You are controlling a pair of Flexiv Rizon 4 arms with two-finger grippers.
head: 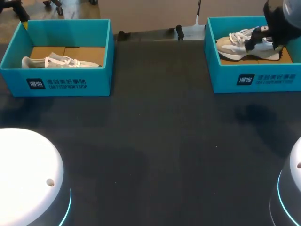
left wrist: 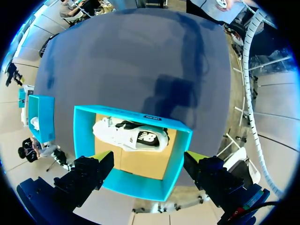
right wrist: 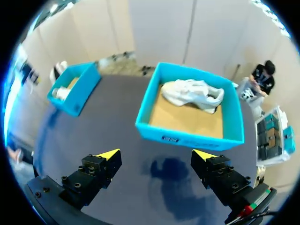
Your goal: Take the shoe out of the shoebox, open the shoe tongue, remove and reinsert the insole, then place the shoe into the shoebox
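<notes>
**Q:** Head view: where do the shoes lie?

**A:** The left shoe (head: 61, 61), pale, lies in the left shoebox (head: 56, 82) at the far left of the dark worktop (head: 155, 141), close to the box's printed wall. The right shoe (head: 235, 44) lies in the right shoebox (head: 221, 77) at the far right.

**Q:** Left wrist view: how does the left tool stand?

**A:** The left tool (left wrist: 149, 156) hangs above the left shoebox, fingers spread wide and touching nothing.

**Q:** Right wrist view: and the right tool?

**A:** The right tool (right wrist: 156, 154) hangs over the worktop short of the right shoebox, fingers spread and gripping nothing. The shoe lies ahead of it, toward the box's far wall.
</notes>
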